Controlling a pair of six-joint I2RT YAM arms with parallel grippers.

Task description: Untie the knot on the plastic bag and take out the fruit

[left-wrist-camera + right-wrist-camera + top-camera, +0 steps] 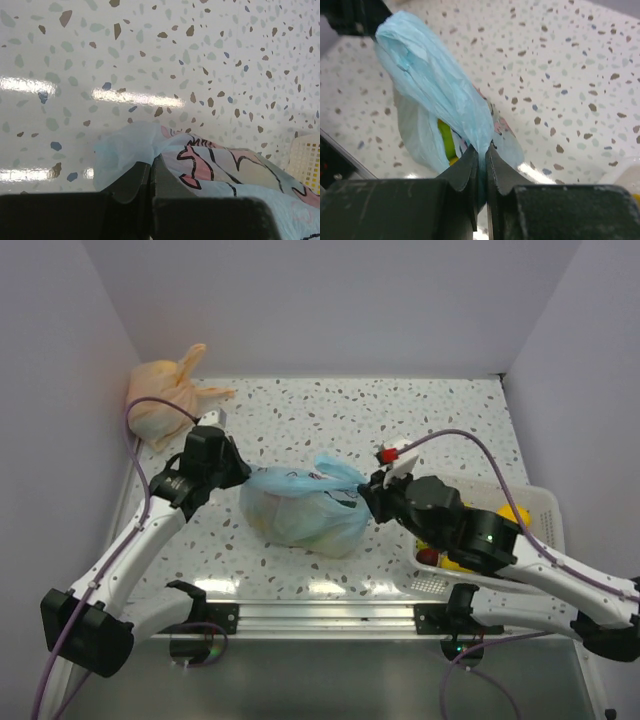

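The light blue plastic bag (300, 508) with the pink cartoon print lies mid-table, yellow-green fruit (446, 141) showing through it. My left gripper (236, 472) is shut on the bag's left edge; the left wrist view shows a blue fold (125, 150) pinched at its jaws (151, 167). My right gripper (366, 493) is shut on the bag's right side, with a wide blue handle strip (435, 85) running from its jaws (482, 152) up toward the left gripper. A loose blue handle loop stands up on top between the two grippers.
A peach-orange tied bag (165, 400) sits at the far left corner. A white basket (535, 510) with yellow and red fruit stands at the right under my right arm. Walls close in the back and both sides.
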